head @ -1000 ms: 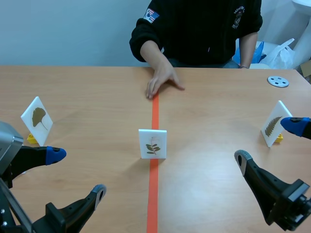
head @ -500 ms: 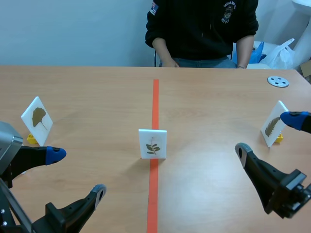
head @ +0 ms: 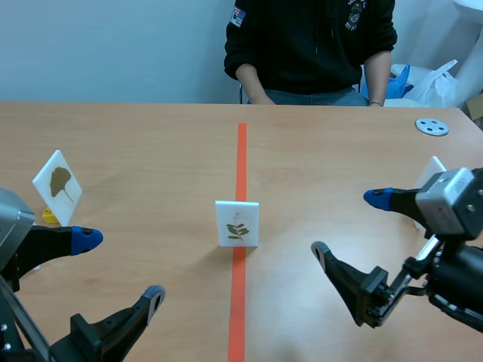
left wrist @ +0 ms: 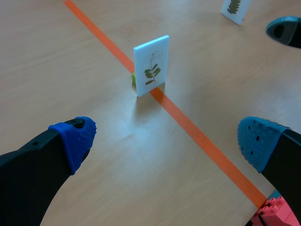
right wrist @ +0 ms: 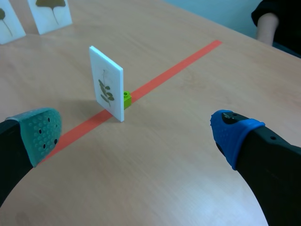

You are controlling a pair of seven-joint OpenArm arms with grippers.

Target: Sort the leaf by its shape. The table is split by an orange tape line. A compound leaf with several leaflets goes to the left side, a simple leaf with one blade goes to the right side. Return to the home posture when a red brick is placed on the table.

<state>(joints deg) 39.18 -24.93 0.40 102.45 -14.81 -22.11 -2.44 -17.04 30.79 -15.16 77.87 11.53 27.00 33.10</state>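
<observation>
Leaf card (head: 237, 223) astride the tape line (head: 241, 162), nothing gripped
Left gripper (head: 121, 267) gapes wide, empty, low over the worktop (head: 151, 151); the card, showing several leaflets, stands upright at centre; right gripper (head: 349, 223) spread wide just right of it

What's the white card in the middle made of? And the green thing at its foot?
The white card looks like stiff matte plastic or foam board: thick edge, stands unbent. The green block looks like smooth plastic, probably a toy brick: a stud seems to show on top.
</observation>
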